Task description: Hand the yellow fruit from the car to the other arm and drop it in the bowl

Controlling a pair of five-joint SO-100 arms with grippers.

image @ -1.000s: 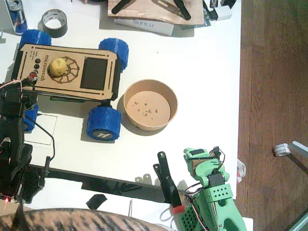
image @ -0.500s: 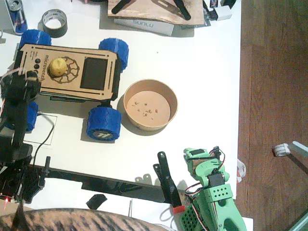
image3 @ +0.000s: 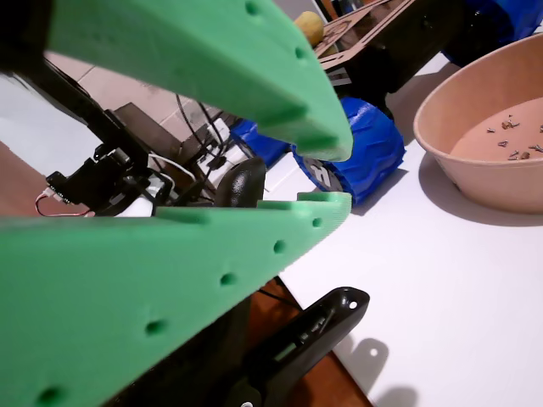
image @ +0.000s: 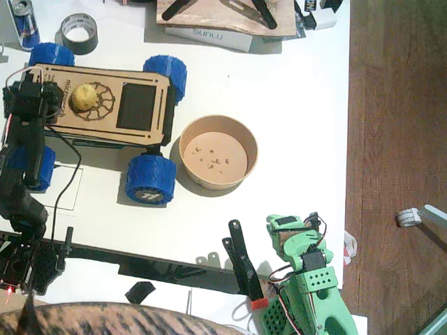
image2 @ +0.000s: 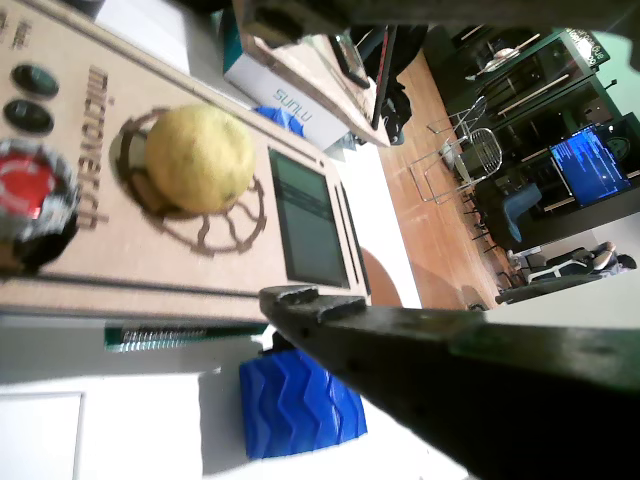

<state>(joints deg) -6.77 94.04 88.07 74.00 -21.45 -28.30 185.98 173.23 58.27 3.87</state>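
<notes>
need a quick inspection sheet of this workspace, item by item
surface: white table, bare around the bowl
job's things: yellow fruit sits on the car; bowl beside it holds only crumbs
clutter: grey tape roll, can, box at far edge
grippers: left pincer over the car's end, apart from the fruit, jaw state unclear; right pincer open, holds nothing
cables: black wire hangs along left arm
surroundings: wooden floor

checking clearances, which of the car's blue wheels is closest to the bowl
The blue wheel at the car's near right corner: it sits right beside the bowl's left rim. The top right wheel is farther up the table, and the two left wheels lie across the chassis.
</notes>
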